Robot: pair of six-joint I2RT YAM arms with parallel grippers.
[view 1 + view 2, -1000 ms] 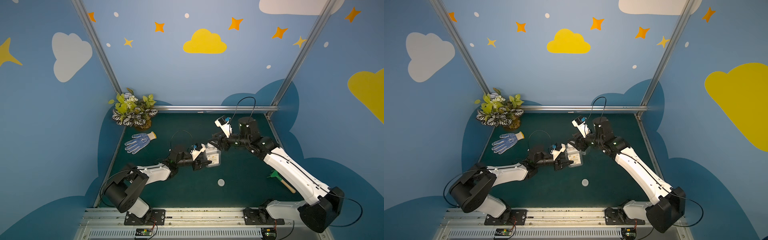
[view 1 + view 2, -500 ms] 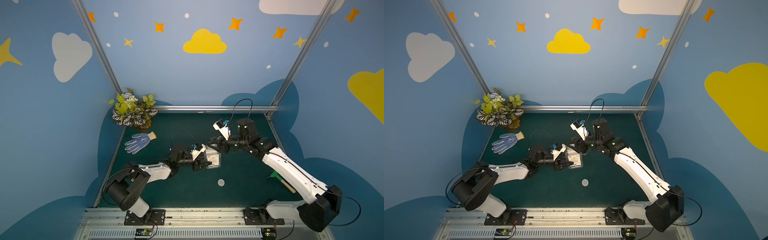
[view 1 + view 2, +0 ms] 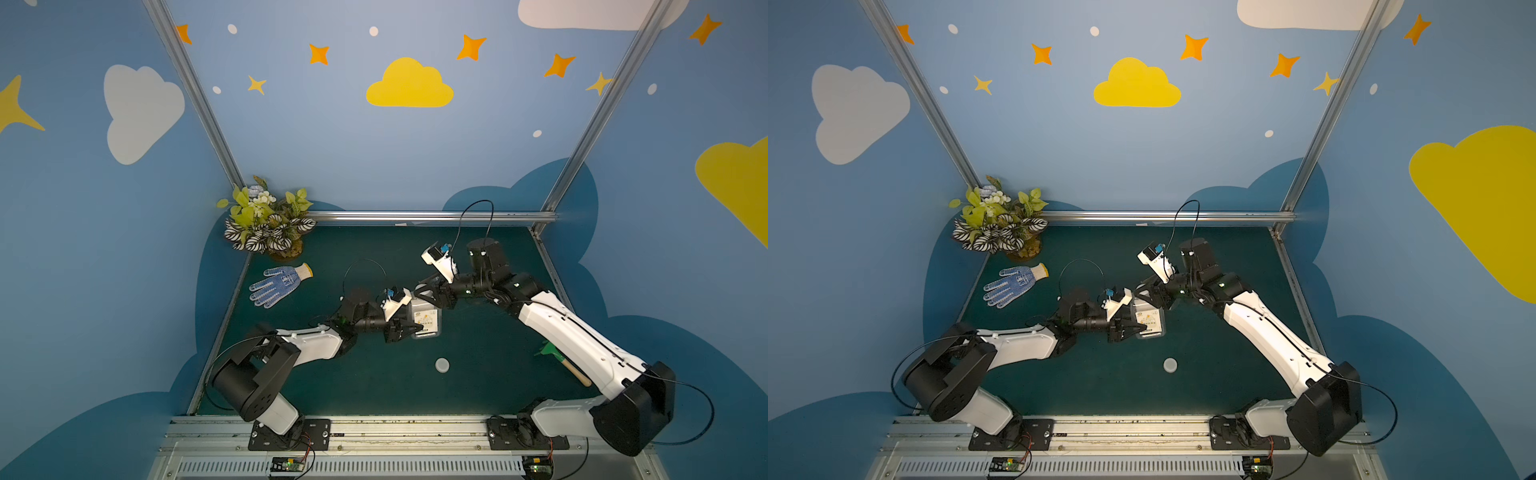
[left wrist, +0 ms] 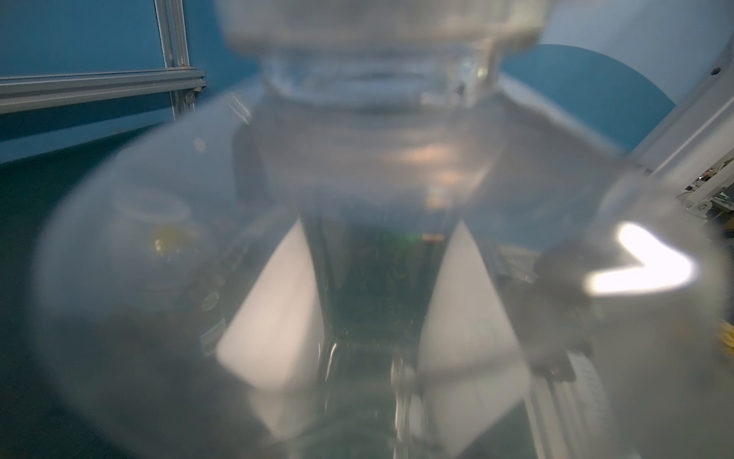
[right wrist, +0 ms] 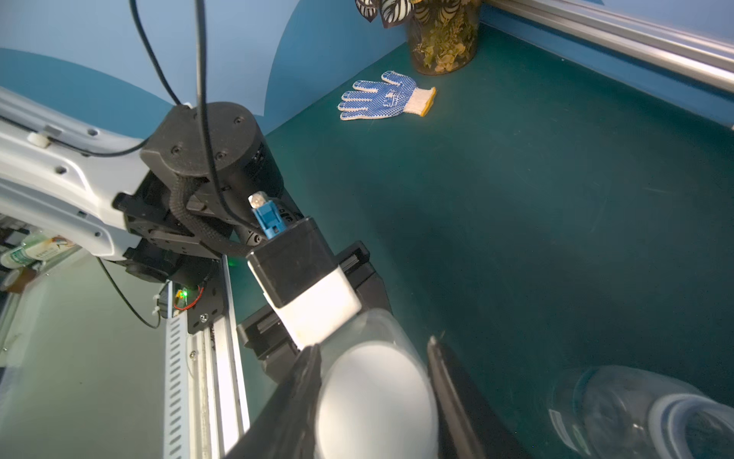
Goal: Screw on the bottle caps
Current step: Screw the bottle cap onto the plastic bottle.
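At mid-frame, left gripper (image 3: 409,328) clamped the probably light, slippery bottle (image 3: 428,320) by its sides; right gripper (image 5: 373,345) pinched the cap (image 5: 377,397).

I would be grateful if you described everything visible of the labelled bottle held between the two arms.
The bottle is small, clear plastic, flat-sided, with a white label bearing an orange mark. It stands roughly upright over the middle of the mat. The left pincer grips its side; the right pincer clasps a white cap at its neck. The left wrist view shows it as a blur. Whether it touches the mat is unclear.
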